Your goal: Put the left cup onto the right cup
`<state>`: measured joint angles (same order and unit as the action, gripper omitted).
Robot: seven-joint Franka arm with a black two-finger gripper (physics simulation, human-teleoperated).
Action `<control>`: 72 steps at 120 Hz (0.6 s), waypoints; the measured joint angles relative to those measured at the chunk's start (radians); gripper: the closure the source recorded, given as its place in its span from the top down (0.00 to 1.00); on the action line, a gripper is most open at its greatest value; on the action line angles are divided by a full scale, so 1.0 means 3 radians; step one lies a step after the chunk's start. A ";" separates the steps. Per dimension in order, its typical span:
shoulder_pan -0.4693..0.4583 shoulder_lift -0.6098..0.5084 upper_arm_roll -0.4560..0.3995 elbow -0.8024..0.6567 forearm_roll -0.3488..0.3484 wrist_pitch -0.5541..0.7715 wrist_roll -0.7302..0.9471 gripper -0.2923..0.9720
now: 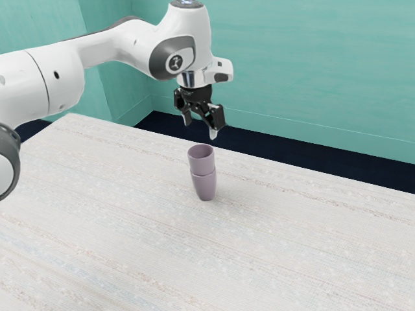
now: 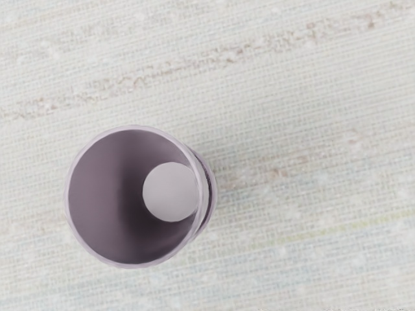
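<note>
1. The gripper (image 1: 200, 128) hung in the air with its two black fingers spread apart and nothing between them, so it grasped no object.
2. It pointed downward, and open air showed between its fingertips and what stood below it.
3. Just beneath the gripper in the exterior view stood the upper cup (image 1: 201, 157), a pale mauve tumbler with its mouth facing up.
4. The upper cup sat nested in the lower cup (image 1: 206, 186), which was of the same mauve colour, so the two formed one upright stack.
5. The lower cup rested with its base on the table (image 1: 292, 246), and the stack leaned a little toward the exterior view's left at its top.
6. From the wrist view the hand looked almost straight down into the upper cup (image 2: 104, 194), whose round rim and pale circular bottom were both visible.
7. A thin dark sliver of the lower cup (image 2: 208, 194) showed along one side of the upper cup's rim.
8. The table (image 2: 311, 97) around the stack had a light woven-looking surface with faint streaks.
9. The white arm (image 1: 97, 52) entered from the exterior view's left and bent down to the gripper.
10. Behind the table stood a teal wall (image 1: 324, 58) above a dark floor strip (image 1: 311, 152).
</note>
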<state>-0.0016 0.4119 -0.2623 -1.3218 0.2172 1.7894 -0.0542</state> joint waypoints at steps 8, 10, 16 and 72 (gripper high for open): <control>0.0002 -0.0158 0.0049 -0.0144 -0.0063 -0.0001 -0.0002 0.77; 0.0003 -0.0199 0.0056 -0.0181 -0.0076 -0.0002 -0.0002 0.77; 0.0002 -0.0313 0.0098 -0.0275 -0.0108 -0.0013 -0.0003 0.77; 0.0029 -0.1145 0.0595 -0.0862 -0.0380 -0.0231 0.0012 0.77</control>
<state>0.0070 0.0683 -0.0839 -1.5803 0.1031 1.7201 -0.0507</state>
